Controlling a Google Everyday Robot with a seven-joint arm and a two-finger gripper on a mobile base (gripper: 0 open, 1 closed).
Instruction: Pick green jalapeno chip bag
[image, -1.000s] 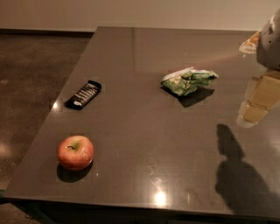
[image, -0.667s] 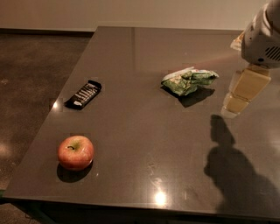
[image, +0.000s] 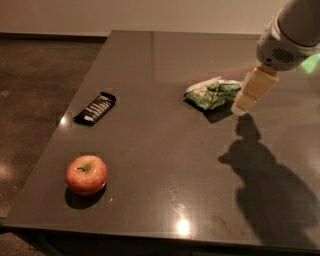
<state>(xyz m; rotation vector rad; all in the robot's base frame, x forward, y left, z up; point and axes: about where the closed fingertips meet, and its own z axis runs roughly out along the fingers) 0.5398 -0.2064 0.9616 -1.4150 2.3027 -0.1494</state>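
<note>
At the lower left of the frame the apple sits near the front edge of the dark table, and above it, left of centre, the black candy bar lies flat. Neither has shifted in the last second, and neither is mine to take.

Right of centre, in the upper half, lies the green jalapeno chip bag, crumpled and flat on the table, just where it was a second ago.

What has changed is me. My gripper was out at the right edge of the frame a second ago, well apart from the bag. Now it hangs just beside the bag's right end, its pale tip angled down and to the left. My shadow, pooled at the lower right, has slid left with me.

My gripper stands open, though only one pale slab of it shows. It carries nothing, and I cannot tell whether it touches the foil.

I judge the approach nearly done. What remains is to settle over the bag, close on it and lift.
</note>
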